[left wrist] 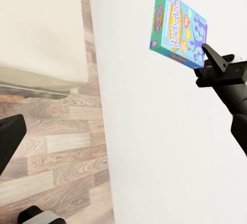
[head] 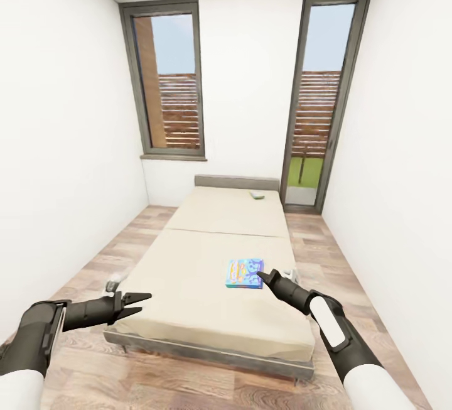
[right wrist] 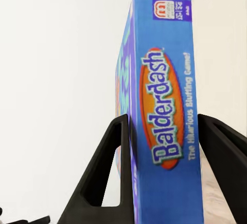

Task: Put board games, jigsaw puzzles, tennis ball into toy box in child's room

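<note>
Right gripper (head: pixel 262 276) is pinching the blue board game (head: pixel 244 274) by its edge, box lifted over the bed (head: pixel 207 253) near the foot end. Left gripper (head: pixel 139 305) is hanging free w/ fingers spread. 2nd game (head: pixel 257 195) is lying by the headboard. Step in hand, I'd judge: fetching bed games. Next calls for carrying this one to the toy box w/o slipping.

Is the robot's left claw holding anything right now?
No, the left gripper hangs empty over the floor beside the bed.
</note>
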